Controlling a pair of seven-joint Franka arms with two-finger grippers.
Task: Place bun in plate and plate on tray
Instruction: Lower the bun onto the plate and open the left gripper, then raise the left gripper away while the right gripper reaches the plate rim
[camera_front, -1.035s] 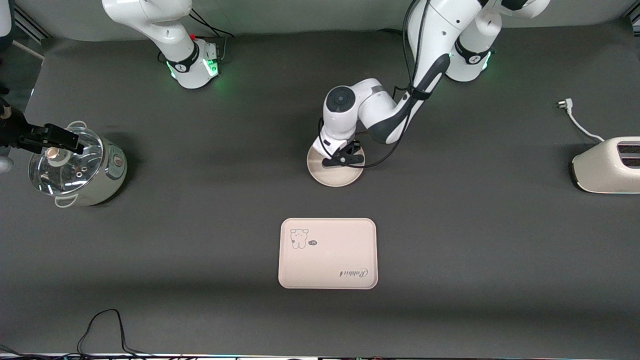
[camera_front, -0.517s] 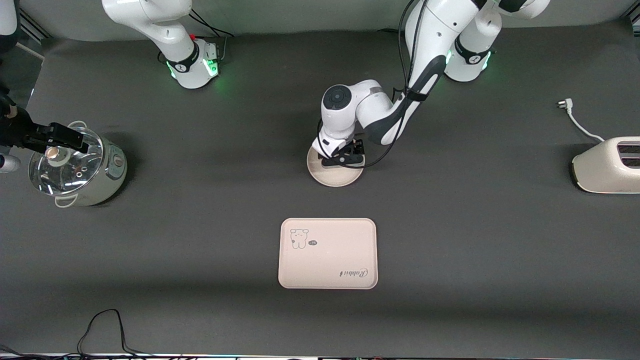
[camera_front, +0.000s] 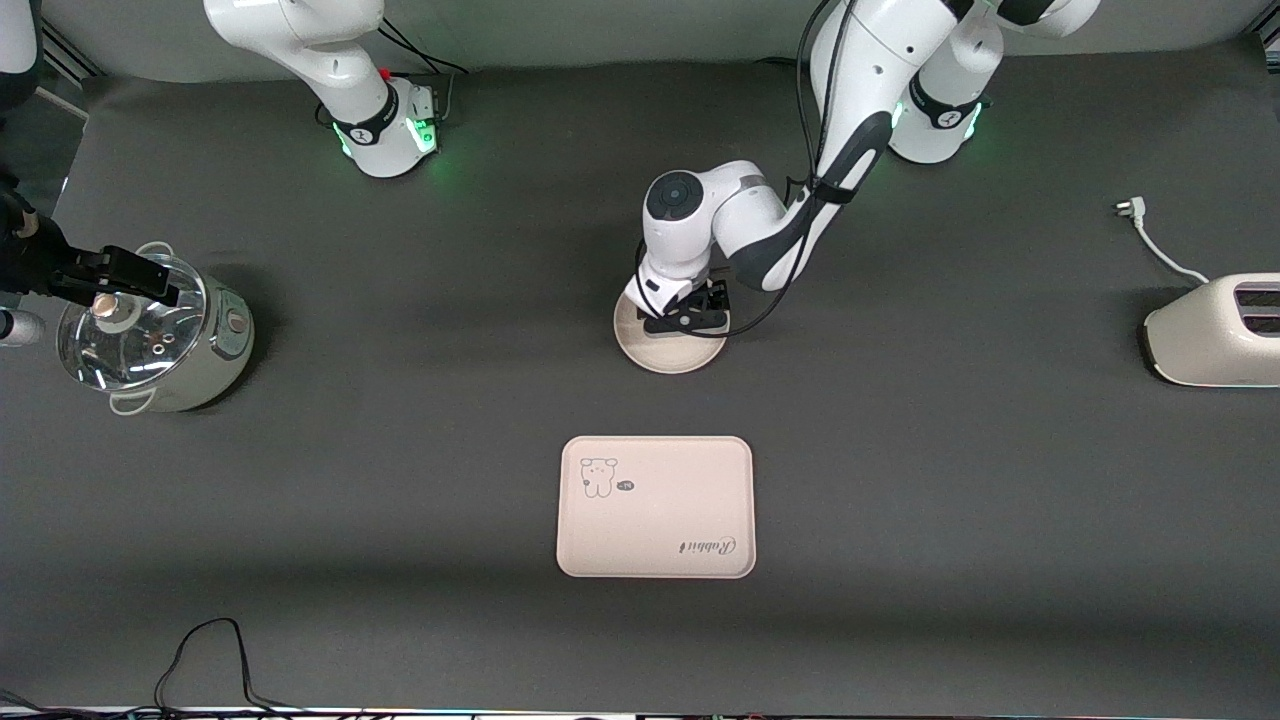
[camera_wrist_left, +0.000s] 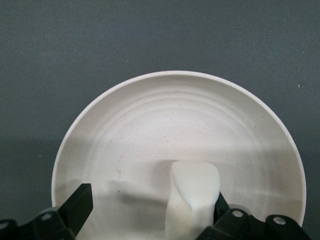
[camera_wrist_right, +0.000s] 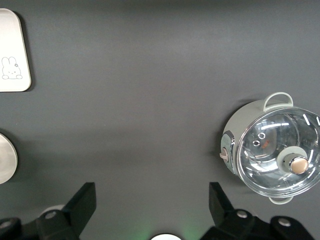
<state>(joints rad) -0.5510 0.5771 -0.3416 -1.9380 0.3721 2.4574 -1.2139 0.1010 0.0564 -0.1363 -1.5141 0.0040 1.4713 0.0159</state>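
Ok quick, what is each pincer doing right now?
Left pincer: open over the plate, bun let go and touching one finger.
Right pincer: open, holding nothing, waiting.

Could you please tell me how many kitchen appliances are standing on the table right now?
2: a lidded cooking pot at the right arm's end of the table, and a cream toaster at the left arm's end, partly cut off by the picture's edge.

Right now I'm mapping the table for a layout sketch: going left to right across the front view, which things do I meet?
Pot → tray → toaster. The plate sits above the tray in this view, so it has no clear place in the order.
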